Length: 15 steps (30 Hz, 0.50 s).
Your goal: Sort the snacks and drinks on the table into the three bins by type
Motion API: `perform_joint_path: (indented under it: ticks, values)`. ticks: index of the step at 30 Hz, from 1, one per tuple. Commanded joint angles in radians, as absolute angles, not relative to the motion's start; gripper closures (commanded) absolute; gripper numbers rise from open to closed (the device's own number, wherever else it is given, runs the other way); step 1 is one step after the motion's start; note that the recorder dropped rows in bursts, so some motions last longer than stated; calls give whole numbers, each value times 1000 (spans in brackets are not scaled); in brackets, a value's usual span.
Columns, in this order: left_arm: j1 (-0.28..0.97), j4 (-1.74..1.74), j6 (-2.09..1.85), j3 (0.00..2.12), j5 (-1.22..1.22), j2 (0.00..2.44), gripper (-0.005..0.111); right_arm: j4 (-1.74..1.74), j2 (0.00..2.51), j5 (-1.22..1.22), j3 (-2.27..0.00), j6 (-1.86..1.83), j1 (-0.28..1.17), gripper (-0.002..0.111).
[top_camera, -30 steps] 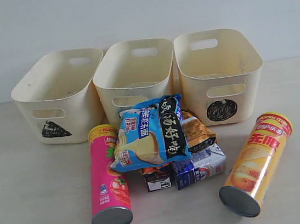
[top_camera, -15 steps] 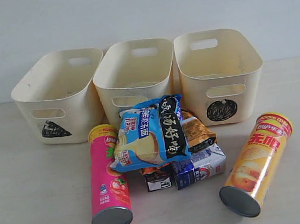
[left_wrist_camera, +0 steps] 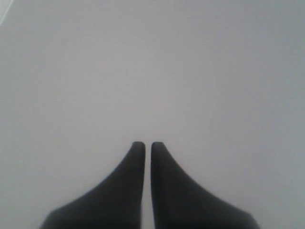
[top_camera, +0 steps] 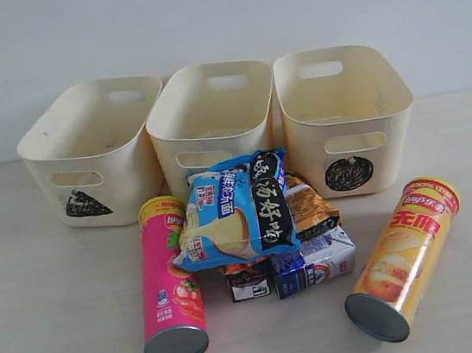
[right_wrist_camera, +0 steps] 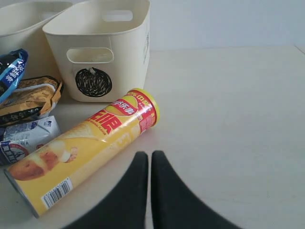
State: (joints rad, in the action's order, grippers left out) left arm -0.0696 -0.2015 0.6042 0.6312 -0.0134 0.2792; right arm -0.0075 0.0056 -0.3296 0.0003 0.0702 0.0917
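Three cream bins stand in a row at the back: triangle bin, middle bin, circle bin. In front lies a pile: the blue-black bag on top, the orange-brown bag, the blue-and-white carton and the dark juice box beneath. The pink tube lies left, the yellow-orange tube right. My right gripper is shut and empty beside the yellow-orange tube. My left gripper is shut over a blank pale surface. Neither gripper appears in the exterior view.
The pale table stretches wide to the left and right of the pile. A plain grey-white wall rises behind the bins. The right wrist view also shows the circle bin and open table beside it.
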Motion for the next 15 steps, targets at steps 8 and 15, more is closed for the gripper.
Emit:
perform_joint_path:
  ticks: [8,15]
  values:
    - [63,-52,40,951,-678,641,102,-9,0,-322,0,69,89,108]
    - [115,295,-163,1069,-959,851,102,-9,0,-322,0,69,89,108]
